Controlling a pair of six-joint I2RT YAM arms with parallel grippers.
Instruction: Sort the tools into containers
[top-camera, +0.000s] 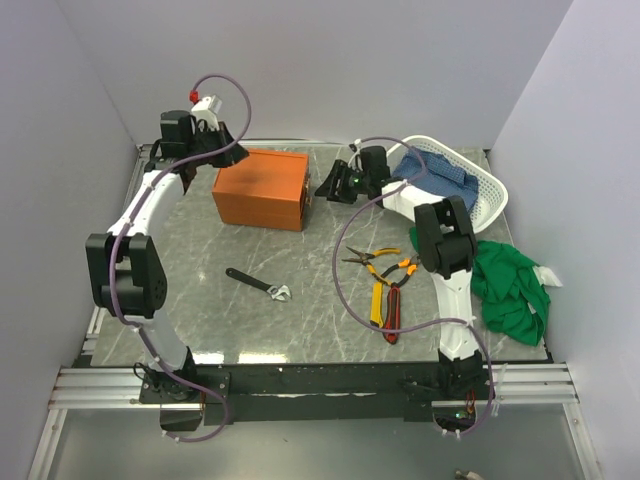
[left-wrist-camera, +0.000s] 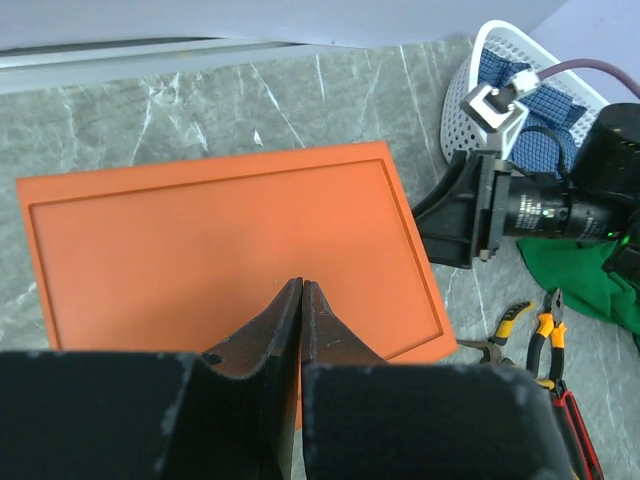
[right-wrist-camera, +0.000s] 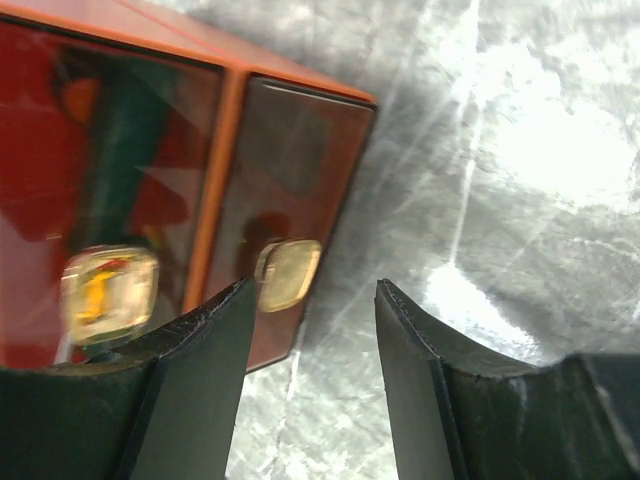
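Observation:
The orange box (top-camera: 260, 188) stands closed at the back of the table. My left gripper (top-camera: 226, 152) hovers over its lid (left-wrist-camera: 200, 240), shut with nothing between its fingers (left-wrist-camera: 301, 284). My right gripper (top-camera: 334, 186) is low by the box's right side, open. In the right wrist view its jaws (right-wrist-camera: 312, 290) stand apart, the left one close to a brass latch (right-wrist-camera: 288, 272) on the glossy box wall (right-wrist-camera: 290, 150). Nearer me lie a black wrench (top-camera: 258, 285), pliers (top-camera: 385, 262) and two utility knives (top-camera: 386, 312). The pliers (left-wrist-camera: 541, 332) also show in the left wrist view.
A white basket (top-camera: 492, 188) holding a blue cloth (top-camera: 440, 178) stands at the back right. A green cloth (top-camera: 512, 288) lies at the right edge. A second brass latch (right-wrist-camera: 110, 290) sits further left on the box wall. Walls close in the table's back and sides.

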